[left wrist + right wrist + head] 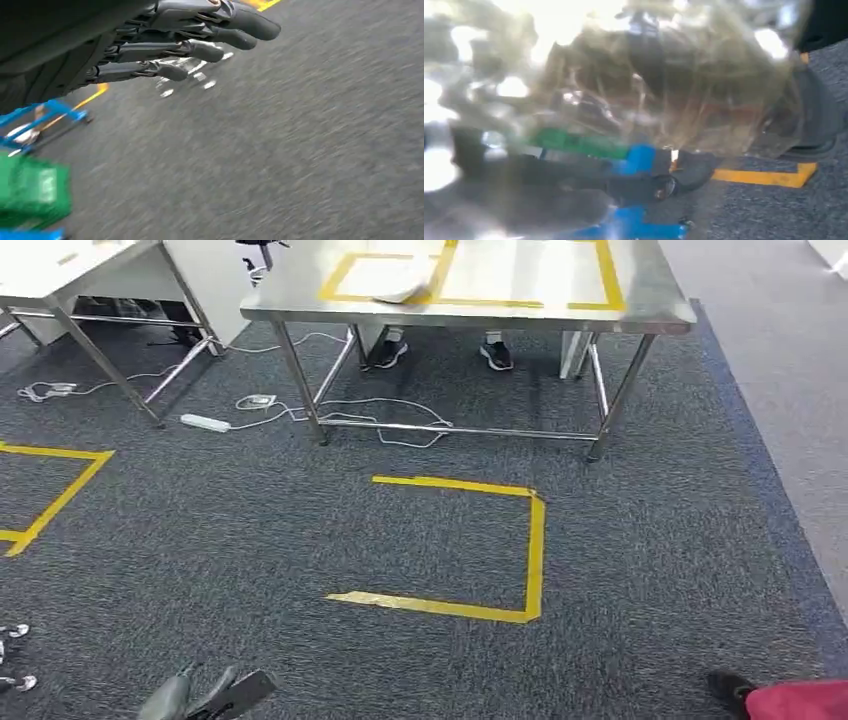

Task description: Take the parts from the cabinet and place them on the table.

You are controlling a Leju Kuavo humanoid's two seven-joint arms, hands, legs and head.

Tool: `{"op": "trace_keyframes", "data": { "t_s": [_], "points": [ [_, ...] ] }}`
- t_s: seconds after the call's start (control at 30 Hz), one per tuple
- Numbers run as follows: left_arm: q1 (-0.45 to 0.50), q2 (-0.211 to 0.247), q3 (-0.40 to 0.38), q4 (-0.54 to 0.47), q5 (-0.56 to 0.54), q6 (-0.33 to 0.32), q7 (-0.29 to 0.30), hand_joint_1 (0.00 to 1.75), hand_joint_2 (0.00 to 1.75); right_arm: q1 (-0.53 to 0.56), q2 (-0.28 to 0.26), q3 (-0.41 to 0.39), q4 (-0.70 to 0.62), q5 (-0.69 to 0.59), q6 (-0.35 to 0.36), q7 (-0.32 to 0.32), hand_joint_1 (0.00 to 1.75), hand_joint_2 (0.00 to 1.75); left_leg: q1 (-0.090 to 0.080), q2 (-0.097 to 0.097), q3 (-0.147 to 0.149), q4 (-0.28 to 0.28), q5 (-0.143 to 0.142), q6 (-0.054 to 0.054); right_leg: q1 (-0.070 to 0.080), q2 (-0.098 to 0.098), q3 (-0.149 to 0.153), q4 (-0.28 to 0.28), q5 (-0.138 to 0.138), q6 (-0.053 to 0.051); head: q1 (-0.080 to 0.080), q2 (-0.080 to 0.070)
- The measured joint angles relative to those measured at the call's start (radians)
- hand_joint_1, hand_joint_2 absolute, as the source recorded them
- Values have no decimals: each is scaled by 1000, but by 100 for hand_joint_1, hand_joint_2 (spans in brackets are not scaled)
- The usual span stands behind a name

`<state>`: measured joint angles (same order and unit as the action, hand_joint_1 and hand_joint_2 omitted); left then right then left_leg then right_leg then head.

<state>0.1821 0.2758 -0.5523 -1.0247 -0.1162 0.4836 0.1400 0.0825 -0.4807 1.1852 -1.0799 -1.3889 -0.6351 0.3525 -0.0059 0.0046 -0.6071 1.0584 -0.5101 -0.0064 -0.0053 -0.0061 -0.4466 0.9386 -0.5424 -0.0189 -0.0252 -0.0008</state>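
Yellow tape [535,550], dark grey carpet [250,540]

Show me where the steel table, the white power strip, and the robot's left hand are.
steel table [470,312]: head view, on the front edge of its top.
white power strip [204,423]: head view, middle of its body on the carpet.
left hand [170,40]: left wrist view, middle of the spread dark fingers.

Showing yellow tape [534,550] marking an open square on the dark grey carpet [250,530]. Trailing white cables [380,420] and a power strip [204,422] beneath, with a person's black shoes [495,355] standing behind.
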Motion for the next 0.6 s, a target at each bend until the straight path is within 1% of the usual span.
{"op": "trace_keyframes", "data": {
  "t_s": [0.03,0.07,0.1,0.13,0.17,0.2,0.23,0.27,0.3,0.33,0.37,0.4,0.43,0.53,0.6],
  "points": [
    [6,6,-7,9,28,18,-3,0,0,1,-1,4,-2,-9,-3,0,0,0,3,0,-28,80,-54,-6,1,-1,-6,1,5,-2,-2,0],
    [11,10,-14,17,41,29,-5,0,0,2,-2,5,-2,-13,-4,0,0,0,4,0,-55,160,-95,-9,2,-2,-13,3,9,-3,-2,0],
    [15,13,-17,23,43,31,-7,0,0,3,-3,8,-2,-13,-5,0,0,0,6,0,-75,226,-119,-11,3,-3,-20,5,12,-2,-2,0],
    [19,14,-20,29,46,33,-8,0,0,3,-3,10,-2,-15,-6,0,0,0,7,0,-74,243,-116,-13,3,-4,-24,7,14,-1,-2,0],
    [23,15,-23,34,48,34,-8,0,0,3,-4,11,-2,-16,-6,0,0,0,8,0,-49,218,-90,-12,4,-5,-27,12,14,0,-2,0],
    [26,17,-26,38,48,34,-8,0,0,3,-4,11,-2,-17,-6,0,0,0,8,0,-9,155,-53,-10,4,-5,-28,15,14,0,-2,0],
    [27,19,-29,41,48,34,-8,0,0,2,-4,12,-2,-18,-6,0,0,0,8,0,45,62,-11,-6,4,-5,-21,19,14,2,-2,0],
    [27,22,-32,42,48,36,-8,0,0,0,-4,13,-4,-18,-6,0,0,0,8,-1,95,-26,18,0,4,-5,-21,23,13,3,-3,0],
    [26,24,-35,45,48,41,-7,0,0,0,-5,15,-4,-20,-6,0,0,0,5,-3,119,-59,8,7,10,-5,-33,28,13,8,-3,0],
    [28,30,-42,46,46,50,-1,0,0,-5,-5,18,-5,-26,-6,0,0,0,5,-2,113,-63,12,12,10,-4,-31,28,16,14,-1,0],
    [29,35,-53,46,45,60,12,0,0,-7,-6,20,-5,-30,-6,0,0,0,4,-2,113,-74,10,14,11,-3,-32,29,18,17,-2,0],
    [29,40,-66,46,53,72,23,0,0,-9,-9,21,-5,-34,-6,-6,0,0,8,-2,116,-88,-3,2,14,-2,-40,37,10,5,-1,0],
    [31,47,-76,46,63,85,31,0,0,-11,-11,26,-5,-39,-6,-6,0,0,6,-3,112,-84,1,5,13,-3,-42,37,13,2,2,0],
    [35,64,-111,46,69,113,51,0,0,-13,-14,34,-5,-48,-6,-6,0,0,2,-3,111,-84,2,13,9,-2,-43,33,19,9,2,0],
    [33,72,-135,46,69,126,69,0,0,-15,-16,36,-5,-52,-6,-6,0,0,0,-3,110,-84,4,19,7,-2,-43,30,23,16,2,0]
  ]
}}
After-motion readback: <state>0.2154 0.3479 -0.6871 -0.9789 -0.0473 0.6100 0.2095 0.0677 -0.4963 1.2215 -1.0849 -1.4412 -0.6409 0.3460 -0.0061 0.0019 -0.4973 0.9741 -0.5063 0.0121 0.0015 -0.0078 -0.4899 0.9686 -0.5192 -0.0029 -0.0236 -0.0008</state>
